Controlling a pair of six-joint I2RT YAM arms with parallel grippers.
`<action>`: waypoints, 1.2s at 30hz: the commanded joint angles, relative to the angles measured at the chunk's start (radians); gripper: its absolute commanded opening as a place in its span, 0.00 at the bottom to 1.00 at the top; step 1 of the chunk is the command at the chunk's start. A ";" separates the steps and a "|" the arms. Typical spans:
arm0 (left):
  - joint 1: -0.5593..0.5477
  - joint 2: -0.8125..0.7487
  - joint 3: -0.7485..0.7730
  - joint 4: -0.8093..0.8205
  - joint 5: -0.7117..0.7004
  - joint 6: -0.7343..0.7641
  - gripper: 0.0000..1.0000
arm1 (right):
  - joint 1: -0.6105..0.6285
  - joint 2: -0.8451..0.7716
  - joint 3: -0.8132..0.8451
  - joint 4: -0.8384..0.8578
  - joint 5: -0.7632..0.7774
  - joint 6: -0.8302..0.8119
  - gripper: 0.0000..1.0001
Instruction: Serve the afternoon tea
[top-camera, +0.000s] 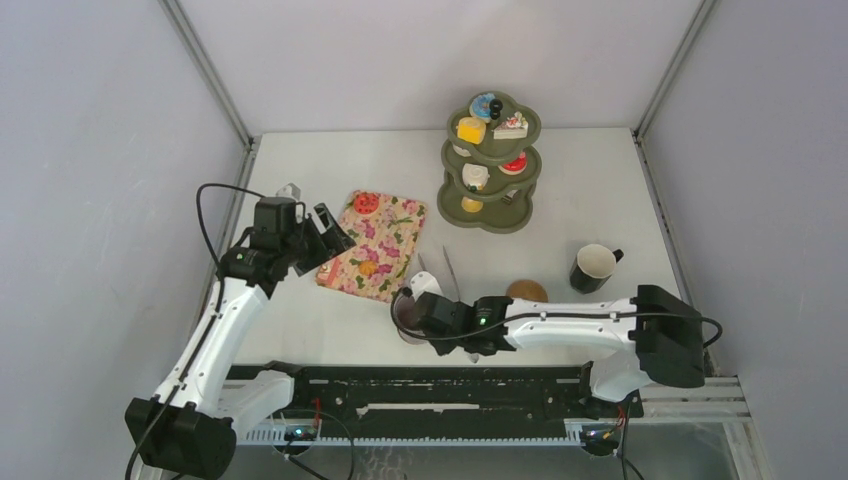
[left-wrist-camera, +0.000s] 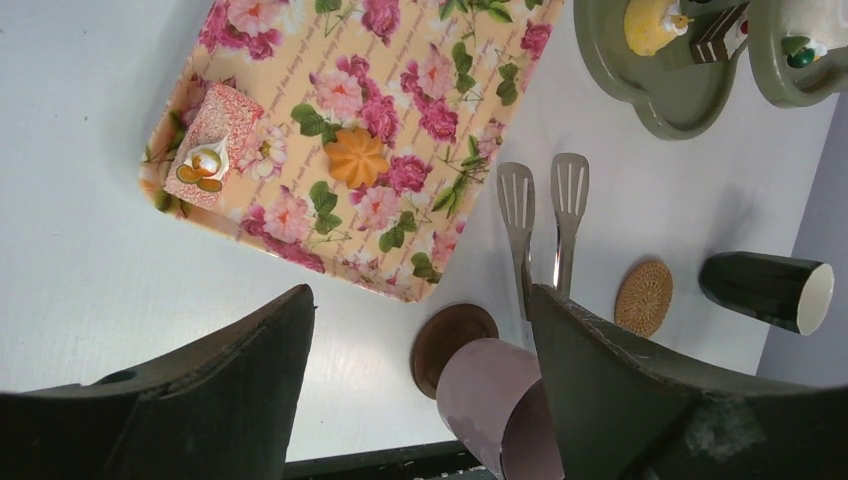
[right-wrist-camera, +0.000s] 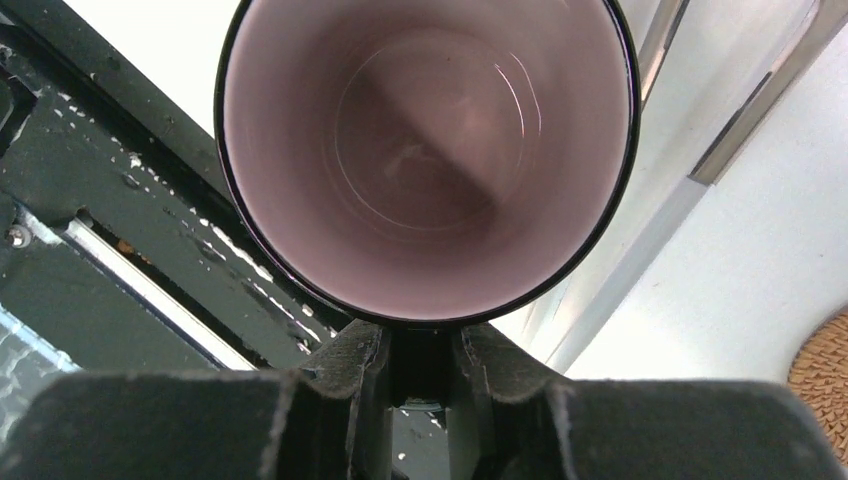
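Observation:
My right gripper (right-wrist-camera: 420, 360) is shut on the handle of the mauve mug (right-wrist-camera: 425, 150), whose empty inside fills the right wrist view. The mug (left-wrist-camera: 500, 400) hangs tilted at a dark brown coaster (left-wrist-camera: 450, 335) near the table's front edge. My left gripper (left-wrist-camera: 420, 300) stands open with nothing between its fingers, just off the near edge of the floral tray (left-wrist-camera: 400, 120). On the tray lie a pink cake slice (left-wrist-camera: 205, 150) and an orange pastry (left-wrist-camera: 356, 157). The dark green mug (top-camera: 595, 267) stands at the right.
A green tiered stand (top-camera: 490, 160) with several pastries stands at the back. Metal tongs (left-wrist-camera: 545, 215) lie between the tray and a wicker coaster (left-wrist-camera: 643, 297). The black rail (top-camera: 430, 390) runs along the front edge.

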 joint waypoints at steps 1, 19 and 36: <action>0.008 -0.010 -0.011 0.009 0.004 0.025 0.83 | 0.015 0.010 0.073 0.110 0.065 -0.033 0.00; 0.007 0.001 -0.028 0.028 0.016 0.026 0.84 | 0.051 0.110 0.073 0.092 0.128 -0.023 0.21; 0.008 0.052 0.019 0.044 0.030 0.050 0.84 | 0.053 -0.239 0.063 -0.130 0.239 0.028 0.71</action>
